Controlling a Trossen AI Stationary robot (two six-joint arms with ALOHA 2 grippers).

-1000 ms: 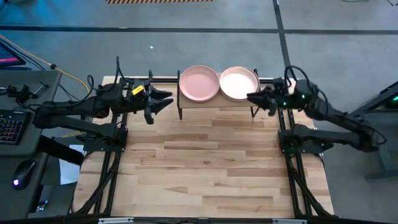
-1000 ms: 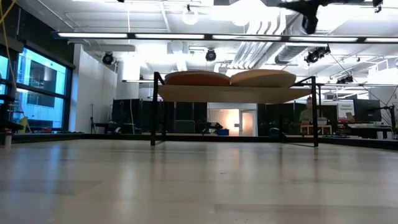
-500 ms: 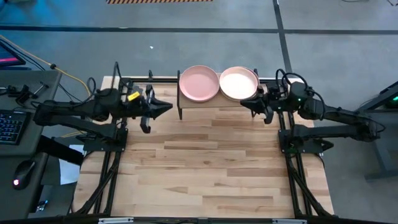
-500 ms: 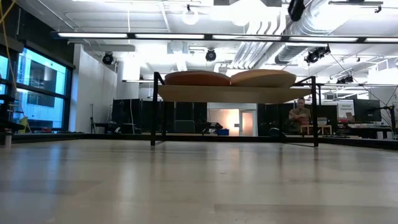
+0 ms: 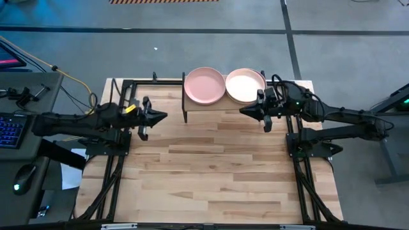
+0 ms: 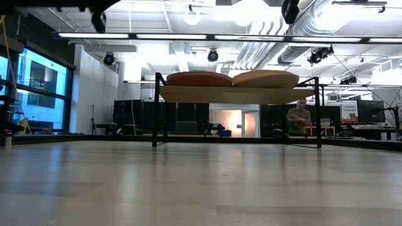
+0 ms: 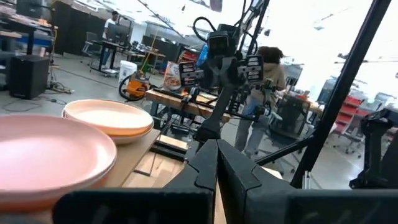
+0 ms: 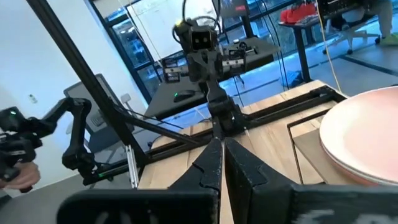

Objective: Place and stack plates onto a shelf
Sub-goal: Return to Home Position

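The shelf stands at the table's far edge, a wood board on thin black legs. Two plates lie side by side on its top: a pink plate on the left and a cream plate on the right. At least one more plate lies under the cream one. My left gripper is shut and hangs left of the shelf, pointing right. My right gripper is shut and hangs just in front of the shelf's right half, pointing left. Both are shut on nothing.
Bare wood tabletop stretches from the shelf to the near edge. Black frame rails run along the table's left and right sides. A desk with a keyboard stands to the left. A person is in the room beyond.
Both grippers have shut with nothing between their fingers. My left gripper has drawn back from the shelf's left end toward the table's left and near edges. My right gripper has shifted toward the near edge and slightly left. The plates and shelf have stayed put.
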